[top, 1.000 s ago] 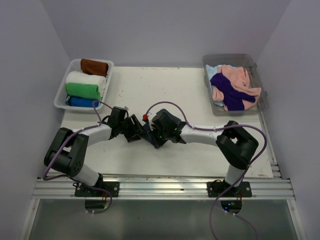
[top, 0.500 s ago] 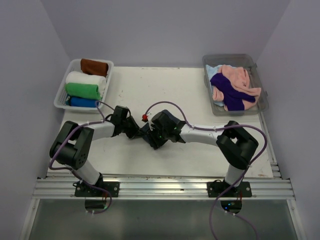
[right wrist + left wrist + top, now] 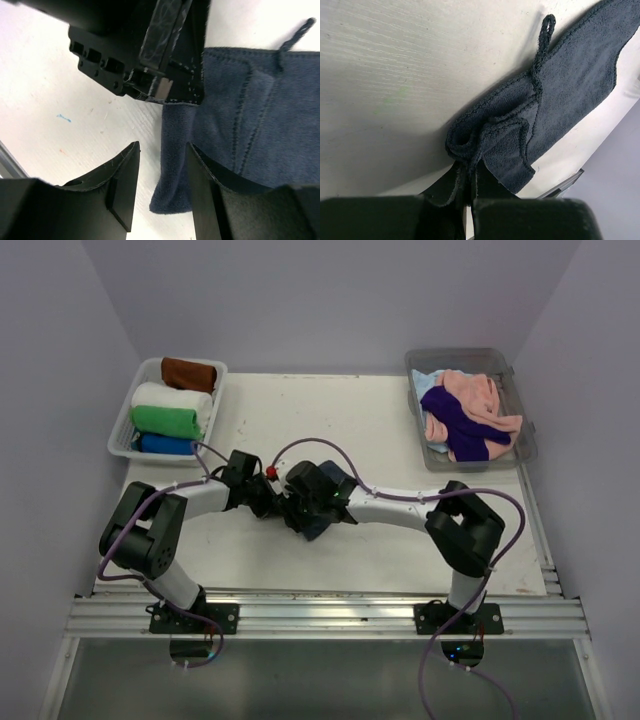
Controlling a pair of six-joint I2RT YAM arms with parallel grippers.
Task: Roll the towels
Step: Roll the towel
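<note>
Found the dark towel at the middle of the table, mostly hidden from above beneath the two meeting wrists. Saw one bunched, partly curled corner of it pinched by the left gripper, jaws pressed together on the fold with no gap showing. Traced the rest of the cloth lying flat and stretching away from that pinch toward the right of the scene, long axis roughly in line with the left gripper's reach, hanging loop at one long edge. Noted the right gripper spread and holding nothing, one finger over bare table, the other over the cloth, the towel's short end falling in the gap between them, just beside the left gripper's tip. Judged the coming move to hinge on exactly that: free length lying right of the clamped corner and under the right arm, so probably a roll from left to right along the long axis, with the right gripper nearer the loose part and better placed to steady it. Feared a skewed roll from a single clamped corner. Counted four finished rolls in the left bin and loose cloths in the right bin.
</note>
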